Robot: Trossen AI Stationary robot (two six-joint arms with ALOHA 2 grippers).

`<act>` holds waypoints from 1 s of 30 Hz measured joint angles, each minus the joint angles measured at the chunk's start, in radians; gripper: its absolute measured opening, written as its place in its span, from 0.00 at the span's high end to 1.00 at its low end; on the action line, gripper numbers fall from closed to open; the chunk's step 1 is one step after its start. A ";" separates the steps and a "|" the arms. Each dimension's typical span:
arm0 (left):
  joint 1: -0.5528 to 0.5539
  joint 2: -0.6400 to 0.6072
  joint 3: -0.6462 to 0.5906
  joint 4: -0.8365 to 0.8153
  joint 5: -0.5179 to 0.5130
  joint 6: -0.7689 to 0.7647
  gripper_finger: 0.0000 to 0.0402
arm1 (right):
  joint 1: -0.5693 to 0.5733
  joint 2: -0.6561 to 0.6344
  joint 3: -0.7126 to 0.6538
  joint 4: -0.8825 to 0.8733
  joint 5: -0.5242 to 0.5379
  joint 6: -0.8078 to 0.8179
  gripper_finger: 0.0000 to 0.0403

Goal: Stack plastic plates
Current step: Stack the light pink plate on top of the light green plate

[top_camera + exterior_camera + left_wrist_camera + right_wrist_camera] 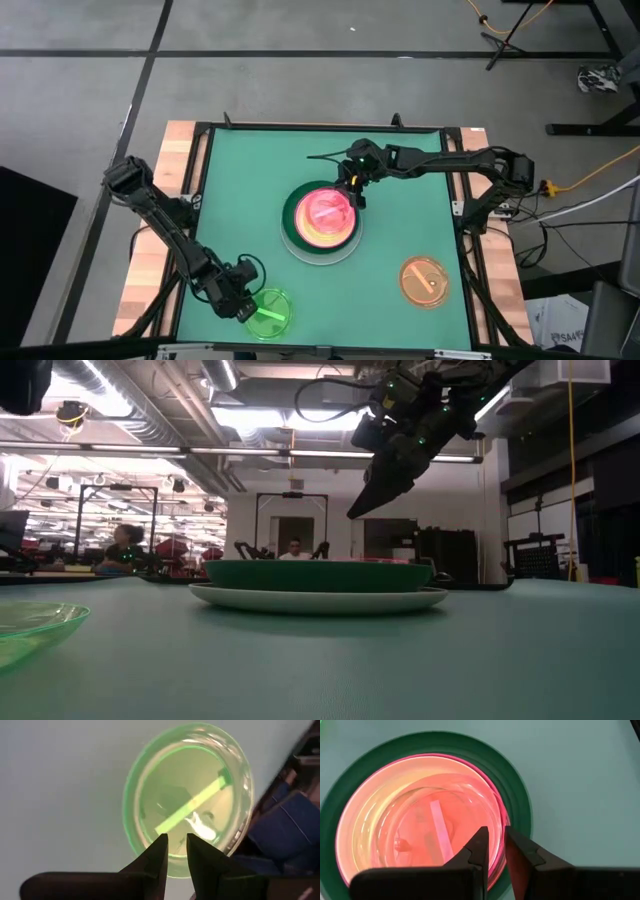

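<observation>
While the right gripper hung over the far edge of the stack of plates, the high view showed that stack in the middle of the green table: a pale plate at the bottom, a dark green one on it, pink and magenta inside. An orange plate lay apart from the stack on its near right side, and a translucent green plate on its near left side, with the left gripper at that plate's rim.

From table height, the stack sat flat, the right gripper clear above it, empty.

Through the left wrist camera, the left gripper had its fingers nearly together over the green plate's rim, pinching nothing.

Through the right wrist camera, the right gripper likewise showed only a narrow slit between its fingers, above the rim of the magenta plate nested within the dark green plate.
</observation>
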 joint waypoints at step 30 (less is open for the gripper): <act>0.000 0.000 0.000 -0.100 -0.022 -0.107 0.84 | 0.010 0.007 -0.011 -0.104 0.297 -0.040 0.87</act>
